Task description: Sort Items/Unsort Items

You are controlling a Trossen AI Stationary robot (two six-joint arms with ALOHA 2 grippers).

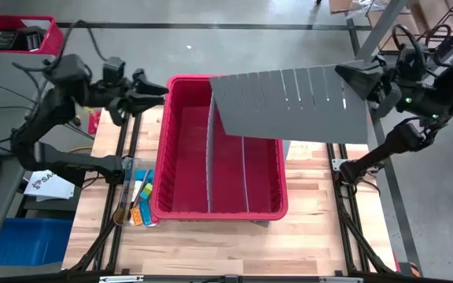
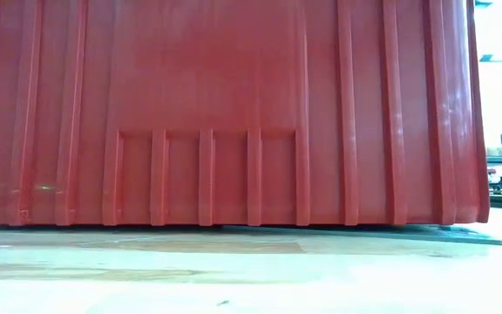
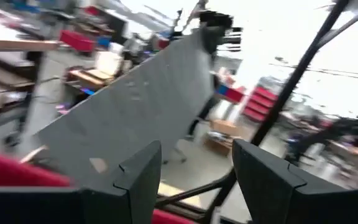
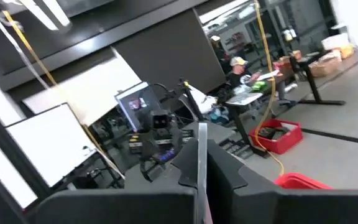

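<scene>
A grey slotted panel hangs tilted above the far right part of the big red bin, which fills the low view. My right gripper is shut on the panel's right edge. My left gripper stands open over the bin's far left corner, pointing at the panel with nothing between its fingers. The items, small orange, blue and yellow pieces and dark sticks, lie in a clear tray on the table by the bin's near left corner. My right gripper pinches the panel's right-hand edge between its two fingers, coming about level from the table's right side. In the right wrist view the thin panel runs edge-on between the fingers. The panel is lifted clear of the bin and slopes.
Two pale upright dividers stand inside the bin. A red basket and a blue box sit off the table's left side. A white bracket lies right of the bin. Bare wood shows along the near edge.
</scene>
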